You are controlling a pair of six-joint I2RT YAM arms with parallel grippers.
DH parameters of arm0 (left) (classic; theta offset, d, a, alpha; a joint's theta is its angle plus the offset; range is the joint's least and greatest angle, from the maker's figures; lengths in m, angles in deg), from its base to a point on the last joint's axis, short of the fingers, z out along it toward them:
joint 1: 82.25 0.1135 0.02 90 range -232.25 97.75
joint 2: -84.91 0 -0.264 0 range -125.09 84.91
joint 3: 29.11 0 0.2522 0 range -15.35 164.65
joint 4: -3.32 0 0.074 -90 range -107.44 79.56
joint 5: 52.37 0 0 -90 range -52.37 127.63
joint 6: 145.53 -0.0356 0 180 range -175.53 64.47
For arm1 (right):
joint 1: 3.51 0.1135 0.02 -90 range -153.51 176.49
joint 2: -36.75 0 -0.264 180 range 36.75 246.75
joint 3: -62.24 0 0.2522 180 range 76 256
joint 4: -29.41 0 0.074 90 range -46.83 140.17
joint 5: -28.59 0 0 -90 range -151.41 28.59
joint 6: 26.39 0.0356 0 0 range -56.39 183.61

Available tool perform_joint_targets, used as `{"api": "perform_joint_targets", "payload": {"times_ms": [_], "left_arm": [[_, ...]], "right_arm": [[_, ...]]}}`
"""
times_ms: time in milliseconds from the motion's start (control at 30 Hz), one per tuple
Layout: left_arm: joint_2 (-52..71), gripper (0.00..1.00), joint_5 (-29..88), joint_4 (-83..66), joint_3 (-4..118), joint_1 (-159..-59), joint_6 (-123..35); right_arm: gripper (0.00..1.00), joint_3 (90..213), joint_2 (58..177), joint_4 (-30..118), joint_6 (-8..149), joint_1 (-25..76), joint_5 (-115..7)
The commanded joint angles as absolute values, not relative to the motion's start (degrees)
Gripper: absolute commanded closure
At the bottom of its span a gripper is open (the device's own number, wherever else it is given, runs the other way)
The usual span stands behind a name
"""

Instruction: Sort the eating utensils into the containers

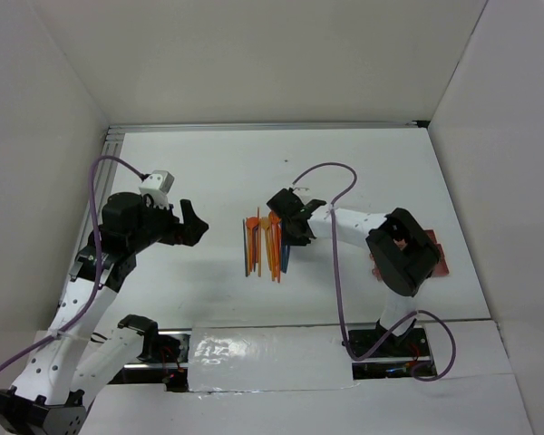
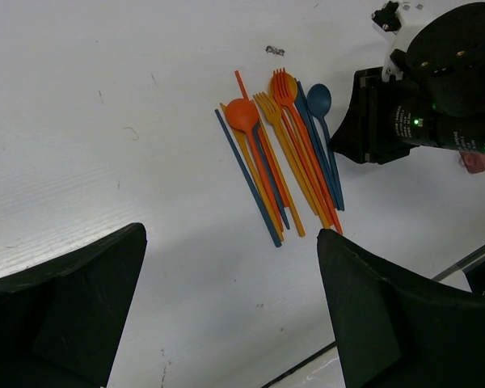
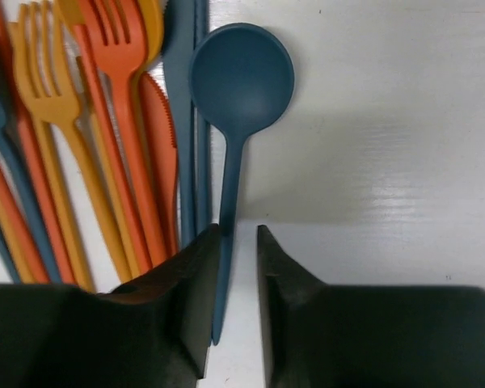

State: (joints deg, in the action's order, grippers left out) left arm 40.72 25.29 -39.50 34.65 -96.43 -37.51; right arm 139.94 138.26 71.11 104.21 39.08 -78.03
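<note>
well, from the top view i see only a sliver of one reddish-brown container [image 1: 442,262] at the right side of the table [image 1: 363,172], mostly hidden under the right arm [image 1: 401,252]; i cannot tell what lies in its troughs. the utensils [image 1: 265,246] all lie on the bare table in one tight bunch near the middle, handles pointing toward the near edge, orange forks [image 3: 117,48] and an orange spoon [image 2: 242,115] mixed with blue sticks [image 2: 246,178]. the blue spoon [image 3: 241,77] is the rightmost piece. the right gripper [image 3: 238,234] sits low over it, its fingers [image 3: 295,307] drawn to a narrow gap that straddles the spoon's handle, with a strip of table showing beside it, so not clamped. the left gripper [image 1: 194,223] hangs left of the bunch, spread wide and holding nothing.
</note>
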Motion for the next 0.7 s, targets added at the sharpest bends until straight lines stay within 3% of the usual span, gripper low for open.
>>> {"api": "perform_joint_targets", "payload": {"times_ms": [0,300,400,433,567,667], "left_arm": [[40.52,0.0,24.97,-36.81,36.59,-96.58,-39.1],[39.82,0.0,25.5,-36.19,36.42,-96.66,-40.33],[39.3,0.0,25.68,-35.93,36.5,-96.49,-40.42],[39.12,0.0,25.59,-35.66,36.5,-96.58,-40.68],[38.15,0.0,25.68,-35.13,36.59,-96.58,-41.03],[37.71,0.0,25.5,-34.7,36.77,-96.58,-41.21]], "right_arm": [[0.71,142.62,140.45,70.14,104.21,39.39,-81.09],[0.74,142.53,143.35,67.51,102.9,38.59,-79.87],[0.87,142.53,144.93,69.34,103.25,38.42,-82.67],[1.0,143.05,144.94,70.58,103.6,38.16,-83.55],[1.0,143.59,142.57,76.83,105.45,35.25,-87.24],[1.0,146.31,133.36,81.74,105.71,32.01,-88.03]]}}
